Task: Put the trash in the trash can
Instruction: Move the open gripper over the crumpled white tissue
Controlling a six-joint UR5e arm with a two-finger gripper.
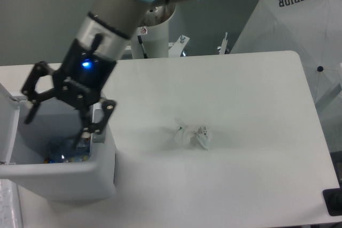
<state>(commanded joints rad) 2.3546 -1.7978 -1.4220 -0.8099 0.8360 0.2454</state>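
Camera view shows the tool (60, 111) spread wide and gripping nothing, poised over the open bin (101, 172) at the bench's (240, 105) front-left corner, with the bottle (67, 150) lying down inside it. So the first piece looks delivered, and the wad (193, 135) sits alone near the middle of the bench, well apart from the bin. Next, I'd say, the arm must lift clear of the rim, cross to the wad, and come down with its fingers either side of it.
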